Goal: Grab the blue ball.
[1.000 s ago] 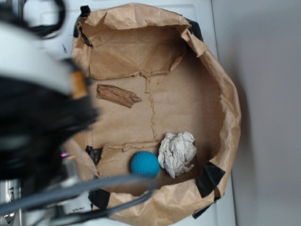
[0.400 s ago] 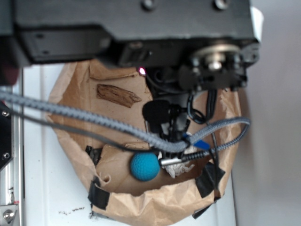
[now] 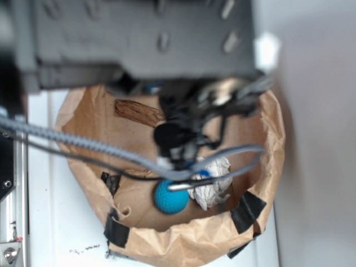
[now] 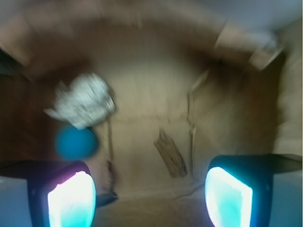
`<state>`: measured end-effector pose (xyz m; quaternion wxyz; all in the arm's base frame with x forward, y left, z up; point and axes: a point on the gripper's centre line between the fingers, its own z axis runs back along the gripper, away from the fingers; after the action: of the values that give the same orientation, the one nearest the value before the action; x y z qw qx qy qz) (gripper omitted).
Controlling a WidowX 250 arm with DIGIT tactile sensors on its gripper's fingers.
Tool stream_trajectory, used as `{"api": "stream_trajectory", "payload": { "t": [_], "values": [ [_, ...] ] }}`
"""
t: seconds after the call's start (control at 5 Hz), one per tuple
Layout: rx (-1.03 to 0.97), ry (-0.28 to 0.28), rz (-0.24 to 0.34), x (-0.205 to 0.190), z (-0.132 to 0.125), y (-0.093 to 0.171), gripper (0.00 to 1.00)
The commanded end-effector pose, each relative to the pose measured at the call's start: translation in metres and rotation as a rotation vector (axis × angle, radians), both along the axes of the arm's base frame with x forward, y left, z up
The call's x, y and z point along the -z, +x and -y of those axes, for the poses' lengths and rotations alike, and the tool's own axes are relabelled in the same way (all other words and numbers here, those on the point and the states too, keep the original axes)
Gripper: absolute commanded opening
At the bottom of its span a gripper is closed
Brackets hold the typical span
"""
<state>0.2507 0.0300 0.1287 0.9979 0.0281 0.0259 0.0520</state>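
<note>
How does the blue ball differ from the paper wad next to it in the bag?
The blue ball is teal-blue, while the paper wad is white with grey creases. The ball is dimpled and evenly round; the wad is crumpled and irregular. The ball looks somewhat smaller than the wad. In the wrist view the ball sits nearer the camera, the wad beyond it. Both lie side by side on the floor of the brown paper bag.

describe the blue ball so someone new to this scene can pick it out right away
Find the brown paper bag with rolled-down sides that fills the scene; on its floor, near the taped edge, two small things sit side by side. The blue ball is the dimpled, round teal one, unlike the crumpled white paper wad beside it and the brown wood piece farther off.
</note>
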Motion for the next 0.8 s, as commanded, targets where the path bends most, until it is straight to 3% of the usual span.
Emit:
{"api": "stream_trajectory", "payload": {
  "t": [0.0, 0.2, 0.4, 0.6],
  "values": [
    [0.031, 0.114, 0.069, 0.054, -0.021, -0.012, 1.00],
    [0.070, -0.008, 0.060, 0.054, -0.001, -0.013, 1.00],
    [0.059, -0.173, 0.091, 0.045, 0.017, -0.004, 1.00],
    [0.066, -0.211, 0.135, 0.042, 0.033, 0.006, 1.00]
  ]
}}
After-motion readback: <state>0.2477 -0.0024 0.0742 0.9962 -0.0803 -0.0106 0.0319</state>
